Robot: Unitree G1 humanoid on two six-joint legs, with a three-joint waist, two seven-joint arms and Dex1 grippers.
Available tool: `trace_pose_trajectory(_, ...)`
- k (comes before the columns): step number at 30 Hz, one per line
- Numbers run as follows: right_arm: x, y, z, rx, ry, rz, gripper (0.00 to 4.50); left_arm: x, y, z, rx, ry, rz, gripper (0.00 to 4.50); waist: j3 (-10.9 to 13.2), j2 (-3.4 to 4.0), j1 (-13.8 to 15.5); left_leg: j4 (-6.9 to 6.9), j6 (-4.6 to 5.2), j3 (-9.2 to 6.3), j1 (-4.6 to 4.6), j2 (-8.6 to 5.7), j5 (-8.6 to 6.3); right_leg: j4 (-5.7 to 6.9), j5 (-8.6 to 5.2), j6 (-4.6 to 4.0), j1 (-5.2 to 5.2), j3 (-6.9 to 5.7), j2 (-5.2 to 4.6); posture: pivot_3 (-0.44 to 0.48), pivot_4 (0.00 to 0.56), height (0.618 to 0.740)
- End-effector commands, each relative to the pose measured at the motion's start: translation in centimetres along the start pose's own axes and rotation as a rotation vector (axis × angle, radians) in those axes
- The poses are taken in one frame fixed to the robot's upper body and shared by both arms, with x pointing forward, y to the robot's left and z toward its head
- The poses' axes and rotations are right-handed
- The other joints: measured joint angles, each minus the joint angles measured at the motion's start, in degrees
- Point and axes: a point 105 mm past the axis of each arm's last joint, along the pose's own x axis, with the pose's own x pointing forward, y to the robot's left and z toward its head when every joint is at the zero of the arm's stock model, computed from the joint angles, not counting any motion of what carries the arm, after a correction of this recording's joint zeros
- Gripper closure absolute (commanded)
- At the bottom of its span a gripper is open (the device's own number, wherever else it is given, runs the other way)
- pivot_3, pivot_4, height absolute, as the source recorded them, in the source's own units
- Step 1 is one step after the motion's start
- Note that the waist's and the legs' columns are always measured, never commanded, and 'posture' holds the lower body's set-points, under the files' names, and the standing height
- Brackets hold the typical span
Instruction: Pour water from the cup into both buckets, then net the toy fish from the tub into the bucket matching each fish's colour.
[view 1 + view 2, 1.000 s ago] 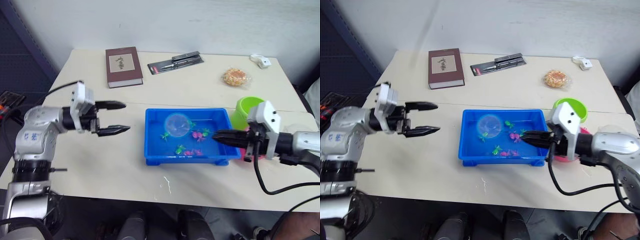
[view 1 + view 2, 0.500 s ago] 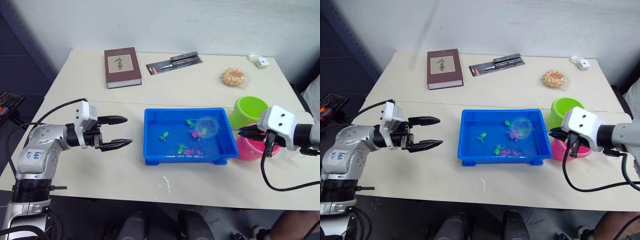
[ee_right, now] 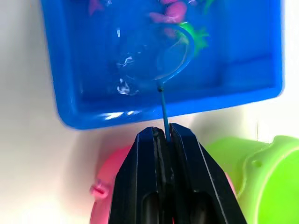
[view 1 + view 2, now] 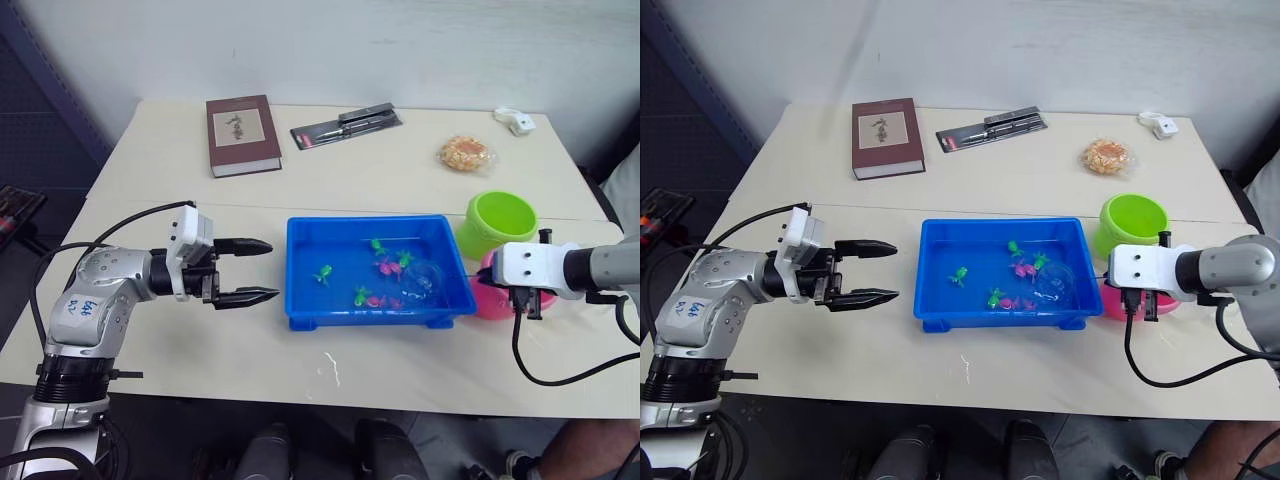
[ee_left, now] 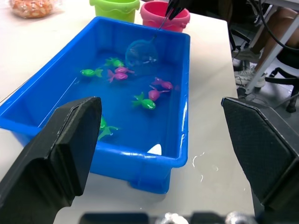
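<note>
- Shallow rectangular bright blue plastic tub [image 4: 300,290]: stands mid-table, holding water and the fish.
- Tiny plastic toy fish, green [image 4: 326,272] and pink [image 4: 385,268]: scattered in the tub, several clustered near its middle and right half.
- Small round net with light blue rim and fine mesh [image 3: 156,58]: hoop dipped into the tub's right end, beside a pink and a green fish; its thin dark stick runs back over the tub's rim.
- Right gripper [image 3: 163,133]: black fingers pinched together on the net's stick, poised above the pink bucket just outside the tub's right wall.
- Small round pink plastic bucket [image 4: 492,298]: beside the tub's right end, partly hidden under the right gripper.
- Small round lime green plastic bucket [image 4: 497,223]: just behind the pink one, near the tub's far right corner.
- Left gripper [image 4: 255,270]: fingers spread wide, holding nothing, hovering left of the tub and pointing at it.
- Dark red hardback book [image 4: 242,133], black packaged tool [image 4: 346,122], wrapped orange snack [image 4: 466,153], small white device [image 4: 517,121]: along the table's far side.
</note>
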Motion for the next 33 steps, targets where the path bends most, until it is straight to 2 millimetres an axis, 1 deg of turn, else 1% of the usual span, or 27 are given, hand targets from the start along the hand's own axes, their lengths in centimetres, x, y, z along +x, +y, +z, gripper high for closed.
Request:
trace_pose_trajectory(1, -0.3, -0.4, 0.6, -0.067, 0.004, 0.028, 4.5, 0.3, -0.6, 1.0, 0.037, -0.026, -0.03, 0.11, 0.0, 0.0, 0.0, 0.0, 0.0, 0.0, 0.0, 0.0, 0.0, 0.0, 0.0, 0.0, 0.0, 0.0, 0.0, 0.0, 0.15, 0.738)
trace_pose_trajectory(9, 0.4, -0.2, 1.8, -0.084, -0.036, 0.103, 4.5, 0.2, -1.1, 0.6, 0.028, -0.026, -0.017, 0.11, 0.0, 0.01, 0.0, 0.02, -0.01, 0.0, 0.0, 0.01, 0.0, 0.0, 0.0, 0.0, 0.0, 0.0, -0.02, 0.0, 0.15, 0.738)
trace_pose_trajectory(12, 0.7, -0.1, 2.0, -0.079, -0.038, 0.125, 4.5, 0.1, -1.2, 0.5, 0.026, -0.025, -0.012, 0.11, 0.0, 0.01, 0.0, 0.03, -0.01, -0.01, 0.0, 0.01, 0.0, 0.0, 0.0, 0.0, 0.0, 0.0, -0.01, 0.0, 0.15, 0.738)
trace_pose_trajectory(17, 1.1, -0.1, 2.2, -0.009, -0.057, 0.15, 4.5, 0.0, -1.4, 0.3, 0.025, -0.018, -0.006, 0.11, 0.0, 0.01, 0.0, 0.04, -0.01, -0.01, -0.01, 0.0, -0.01, 0.0, 0.0, 0.0, 0.01, 0.0, -0.03, 0.0, 0.15, 0.738)
trace_pose_trajectory(19, 0.9, -0.2, 2.2, 0.011, -0.061, 0.157, 4.5, 0.0, -1.4, 0.3, 0.026, -0.017, -0.005, 0.11, 0.0, 0.01, 0.0, 0.04, -0.01, -0.01, 0.0, 0.0, -0.01, 0.0, 0.0, 0.0, 0.01, -0.01, -0.02, 0.0, 0.15, 0.738)
trace_pose_trajectory(23, -0.3, -0.6, 1.8, 0.063, -0.058, 0.184, 4.5, 0.0, -1.4, 0.2, 0.026, -0.013, 0.0, 0.11, 0.0, 0.01, 0.0, 0.05, -0.01, -0.01, 0.0, 0.0, -0.01, 0.01, 0.0, 0.0, 0.01, 0.0, -0.03, 0.0, 0.15, 0.738)
trace_pose_trajectory(26, -0.8, -1.0, 2.1, 0.118, -0.091, 0.186, 4.5, 0.0, -1.4, 0.1, 0.026, -0.013, 0.002, 0.11, 0.0, 0.01, 0.0, 0.04, -0.01, -0.02, 0.0, 0.0, -0.01, 0.01, 0.0, 0.0, 0.0, -0.01, -0.03, 0.0, 0.15, 0.738)
trace_pose_trajectory(29, -1.1, -1.2, 2.3, 0.167, -0.114, 0.189, 4.5, 0.0, -1.3, 0.0, 0.025, -0.012, 0.004, 0.11, 0.0, 0.01, 0.0, 0.04, -0.01, -0.02, 0.0, 0.01, -0.01, 0.01, 0.0, 0.0, 0.0, 0.0, -0.03, 0.0, 0.15, 0.738)
trace_pose_trajectory(33, -1.3, -1.8, 2.1, 0.234, -0.137, 0.167, 4.5, 0.0, -1.3, -0.1, 0.024, -0.01, 0.004, 0.11, 0.0, 0.01, 0.0, 0.04, -0.01, -0.02, 0.0, 0.0, -0.01, 0.0, 0.0, 0.0, 0.0, 0.0, -0.04, 0.0, 0.15, 0.738)
